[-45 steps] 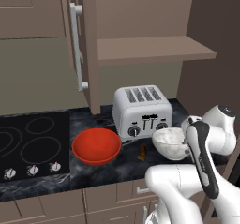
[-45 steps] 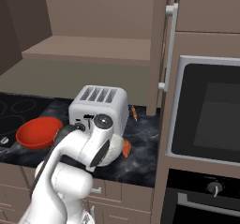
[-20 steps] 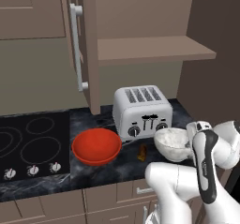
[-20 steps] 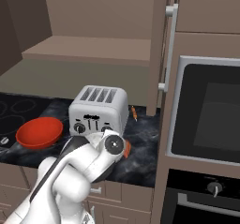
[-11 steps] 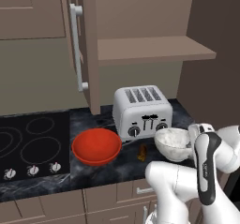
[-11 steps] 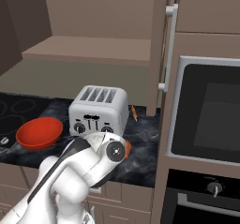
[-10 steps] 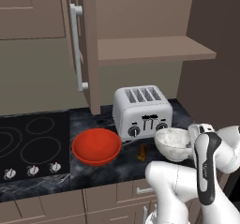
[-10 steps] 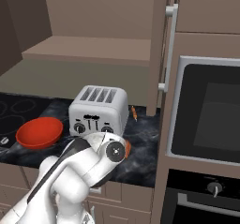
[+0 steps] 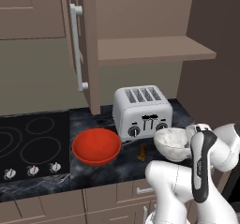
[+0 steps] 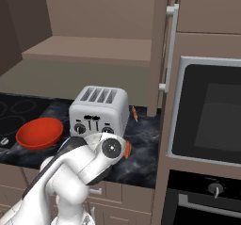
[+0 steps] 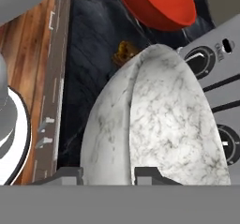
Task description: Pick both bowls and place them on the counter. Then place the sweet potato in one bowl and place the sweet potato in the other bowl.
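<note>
Kitchen scene: a black veined counter (image 9: 105, 169) over brown drawers, with an open shelf above and a wall oven (image 10: 207, 120) at the far right of the right base view. The landmark is the toaster (image 9: 142, 112), a silver four-slot unit standing at the back of the counter.

Writing: the hand view shows a short label beside a toaster knob, too small and skewed to read. No other lettering can be made out.

Positions relative to the toaster:
- Cooktop (image 9: 28, 145): well to the left, black glass with ring marks and front knobs.
- Red bowl (image 9: 96, 145): front-left of the toaster, upright on the counter, between toaster and cooktop.
- Marbled bowl (image 9: 172, 142): front-right of the toaster, just beside its front face. Whether its foot touches the counter cannot be told.
- Small orange-brown object (image 9: 142, 152): in front of the toaster, on the counter between the two bowls. Its identity cannot be told.
- Another thin orange item (image 10: 134, 113): on the counter to the right of the toaster, near the cabinet side.

Gripper (image 11: 108, 174): in the hand view the two fingertips (image 11: 63, 175) straddle the rim of the marbled bowl, one on the outer wall, one inside. The jaws stand narrowly apart with the bowl wall between them; firm contact cannot be confirmed. In the left base view the arm reaches to the right side of this bowl.
</note>
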Tool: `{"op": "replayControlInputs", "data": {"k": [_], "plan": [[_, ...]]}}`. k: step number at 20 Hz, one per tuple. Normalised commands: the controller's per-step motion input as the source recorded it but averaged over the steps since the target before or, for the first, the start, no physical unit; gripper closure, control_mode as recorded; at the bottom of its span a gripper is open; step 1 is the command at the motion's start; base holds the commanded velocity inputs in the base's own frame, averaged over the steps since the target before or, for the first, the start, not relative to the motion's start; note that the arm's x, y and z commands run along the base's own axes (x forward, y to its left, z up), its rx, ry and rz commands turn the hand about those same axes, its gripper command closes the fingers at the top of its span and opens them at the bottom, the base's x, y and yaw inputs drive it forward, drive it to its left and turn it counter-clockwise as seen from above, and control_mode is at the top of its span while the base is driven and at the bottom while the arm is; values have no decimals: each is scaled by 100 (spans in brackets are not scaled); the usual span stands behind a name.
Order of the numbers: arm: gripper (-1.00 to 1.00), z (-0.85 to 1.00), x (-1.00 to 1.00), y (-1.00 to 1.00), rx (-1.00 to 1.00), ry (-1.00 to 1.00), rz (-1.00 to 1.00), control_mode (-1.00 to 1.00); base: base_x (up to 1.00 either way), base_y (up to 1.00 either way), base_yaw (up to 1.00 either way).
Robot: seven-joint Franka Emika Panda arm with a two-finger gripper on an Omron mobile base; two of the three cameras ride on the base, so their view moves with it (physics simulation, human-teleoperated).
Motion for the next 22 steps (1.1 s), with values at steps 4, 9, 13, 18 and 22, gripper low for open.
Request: {"op": "replayControlInputs", "data": {"k": [4, 9, 13, 18, 22], "plan": [[100, -23, 0, 23, -13, -3, -3, -100, 0, 0, 0], [100, -28, -26, 15, -7, -2, -3, -100, 0, 0, 0], [100, -27, -28, 19, -1, -11, -3, -100, 0, 0, 0], [100, -14, 3, 19, 0, -8, -6, -100, 0, 0, 0], [100, -10, 21, 31, 0, -17, -10, -100, 0, 0, 0]]}}
